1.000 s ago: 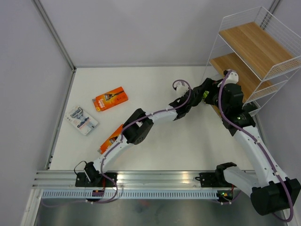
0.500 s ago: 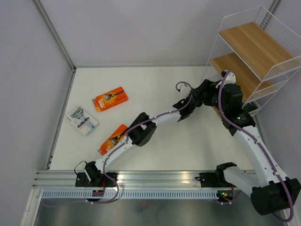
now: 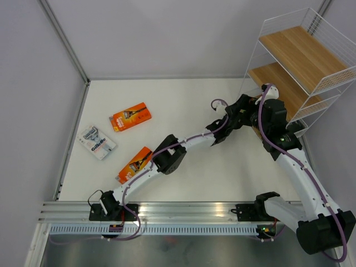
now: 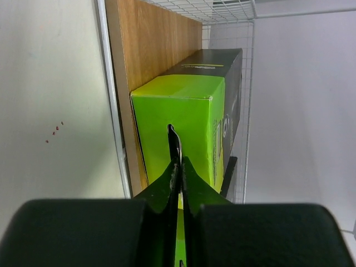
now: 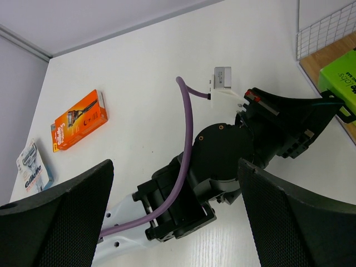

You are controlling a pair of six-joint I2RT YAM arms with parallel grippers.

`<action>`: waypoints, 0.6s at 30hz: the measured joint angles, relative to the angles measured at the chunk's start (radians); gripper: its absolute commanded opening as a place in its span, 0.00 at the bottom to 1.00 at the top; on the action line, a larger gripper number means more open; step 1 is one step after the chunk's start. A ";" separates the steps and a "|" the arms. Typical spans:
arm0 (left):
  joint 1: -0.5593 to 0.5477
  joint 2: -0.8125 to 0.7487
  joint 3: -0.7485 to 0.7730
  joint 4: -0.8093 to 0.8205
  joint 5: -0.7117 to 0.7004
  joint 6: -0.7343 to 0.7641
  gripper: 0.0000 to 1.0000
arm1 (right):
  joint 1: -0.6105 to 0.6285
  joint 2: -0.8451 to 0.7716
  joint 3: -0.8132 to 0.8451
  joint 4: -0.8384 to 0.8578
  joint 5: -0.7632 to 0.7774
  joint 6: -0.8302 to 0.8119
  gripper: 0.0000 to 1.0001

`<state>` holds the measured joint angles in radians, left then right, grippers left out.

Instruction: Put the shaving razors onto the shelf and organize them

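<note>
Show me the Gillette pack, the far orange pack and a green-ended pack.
Gillette pack (image 3: 97, 142), top view, its middle.
Far orange pack (image 3: 131, 116), top view, its middle.
Green-ended pack (image 4: 153, 125), left wrist view, lime end.

Two orange razor packs (image 3: 131, 117) (image 3: 135, 162), one white-and-blue Gillette blister pack (image 3: 97, 141), two black packs with lime-green ends (image 4: 194, 108) in view, one wire-and-wood shelf (image 3: 295, 53), two robot arms (image 3: 167, 156) (image 3: 300, 167).
</note>
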<state>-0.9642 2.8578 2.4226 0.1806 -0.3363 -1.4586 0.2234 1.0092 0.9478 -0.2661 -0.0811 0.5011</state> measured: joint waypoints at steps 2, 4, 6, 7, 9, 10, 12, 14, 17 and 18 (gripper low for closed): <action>0.004 -0.001 -0.005 0.005 0.022 0.004 0.31 | 0.000 0.000 0.000 0.000 -0.003 0.000 0.98; 0.013 -0.027 -0.066 0.033 0.050 0.026 0.42 | 0.000 0.000 0.000 0.000 -0.016 0.001 0.98; 0.023 -0.099 -0.207 0.063 0.071 0.056 0.56 | 0.000 0.000 0.005 -0.001 -0.040 0.010 0.98; 0.028 -0.137 -0.272 0.069 0.080 0.066 0.62 | 0.000 0.000 0.011 -0.002 -0.051 0.016 0.98; 0.048 -0.245 -0.446 0.111 0.105 0.102 0.66 | 0.000 0.000 0.032 -0.003 -0.072 0.026 0.98; 0.059 -0.298 -0.516 0.123 0.116 0.119 0.73 | 0.000 -0.002 0.047 -0.005 -0.080 0.028 0.98; 0.082 -0.398 -0.632 0.144 0.140 0.154 0.83 | 0.000 -0.002 0.078 -0.004 -0.087 0.030 0.98; 0.109 -0.522 -0.747 0.164 0.161 0.186 0.87 | 0.000 0.000 0.111 -0.001 -0.089 0.029 0.98; 0.153 -0.728 -0.937 0.210 0.183 0.220 0.88 | 0.000 0.018 0.166 0.004 -0.103 0.029 0.98; 0.169 -0.798 -1.008 0.240 0.191 0.229 0.88 | 0.000 0.029 0.183 0.007 -0.111 0.029 0.98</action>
<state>-0.7952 2.0594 1.4143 0.4206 -0.1455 -1.2301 0.2234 1.0378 1.1309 -0.2588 -0.1921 0.5304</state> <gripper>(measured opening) 0.878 0.979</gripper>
